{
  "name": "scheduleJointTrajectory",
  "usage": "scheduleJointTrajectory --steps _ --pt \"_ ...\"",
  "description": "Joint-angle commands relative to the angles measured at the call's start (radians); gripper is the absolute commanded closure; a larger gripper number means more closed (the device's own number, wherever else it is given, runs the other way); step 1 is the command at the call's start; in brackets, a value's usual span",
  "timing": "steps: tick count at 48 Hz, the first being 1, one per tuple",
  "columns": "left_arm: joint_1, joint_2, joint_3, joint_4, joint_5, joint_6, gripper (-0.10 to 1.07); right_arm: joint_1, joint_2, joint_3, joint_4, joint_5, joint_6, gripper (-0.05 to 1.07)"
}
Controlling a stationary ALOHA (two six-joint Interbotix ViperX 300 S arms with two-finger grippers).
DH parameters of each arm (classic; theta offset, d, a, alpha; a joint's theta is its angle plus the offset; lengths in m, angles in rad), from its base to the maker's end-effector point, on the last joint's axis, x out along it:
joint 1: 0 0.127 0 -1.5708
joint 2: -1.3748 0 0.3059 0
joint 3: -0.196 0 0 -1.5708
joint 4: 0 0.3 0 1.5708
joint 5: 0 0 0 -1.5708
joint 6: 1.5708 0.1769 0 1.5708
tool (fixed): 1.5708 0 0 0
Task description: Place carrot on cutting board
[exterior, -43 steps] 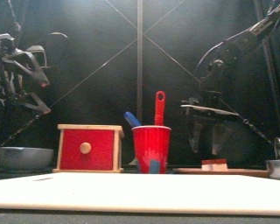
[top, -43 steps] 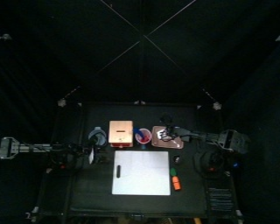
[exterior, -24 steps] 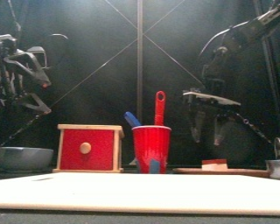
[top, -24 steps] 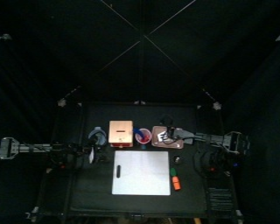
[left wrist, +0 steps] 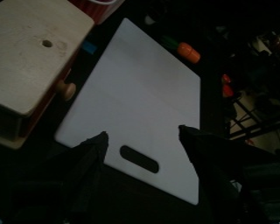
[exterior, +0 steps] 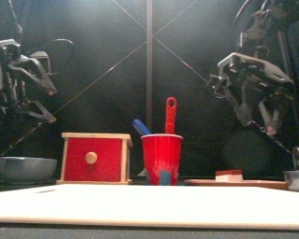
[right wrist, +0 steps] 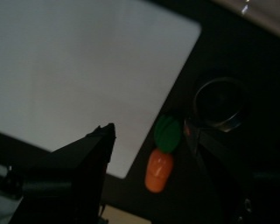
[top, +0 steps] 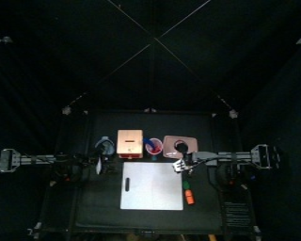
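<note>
The carrot [top: 188, 197] is a short orange stick with a green top, lying on the black table just off the right edge of the white cutting board [top: 154, 188]. My right gripper [top: 181, 166] hangs open above the board's back right corner, short of the carrot. In the right wrist view the carrot [right wrist: 160, 169] lies beside the board [right wrist: 84, 79], beyond the open right gripper [right wrist: 149, 140]. My left gripper [left wrist: 145, 140] is open and empty just off the board's left edge; the carrot [left wrist: 189, 54] shows past it. The front view hides the carrot.
A tan-orange block [top: 131, 142], a red cup [top: 154, 146] and a brownish plate [top: 181, 144] line the back of the table. The front view shows a red box [exterior: 94, 157], a red cup with utensils [exterior: 163, 159] and a grey bowl [exterior: 25, 168].
My right arm has pulled back from over the plate, risen, and swung toward the board's right side near the carrot. The left arm has stayed put.
</note>
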Motion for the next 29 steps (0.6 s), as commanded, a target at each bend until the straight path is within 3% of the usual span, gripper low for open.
scheduleJointTrajectory --steps 1,8,16,29 --pt "0.006 0.003 -0.020 0.000 -0.003 0.003 0.00 0.052 -0.025 -0.008 0.049 -0.012 0.003 0.07" --pt "0.008 0.003 -0.020 -0.002 -0.003 0.002 0.00 0.130 0.006 0.003 0.140 -0.025 0.003 0.07" --pt "0.012 0.003 -0.017 -0.003 -0.003 0.002 0.00 0.199 0.081 0.009 0.158 -0.025 0.023 0.06" --pt "0.034 0.003 -0.028 -0.002 -0.003 0.003 0.00 0.291 0.129 0.025 -0.041 -0.012 0.321 0.06"
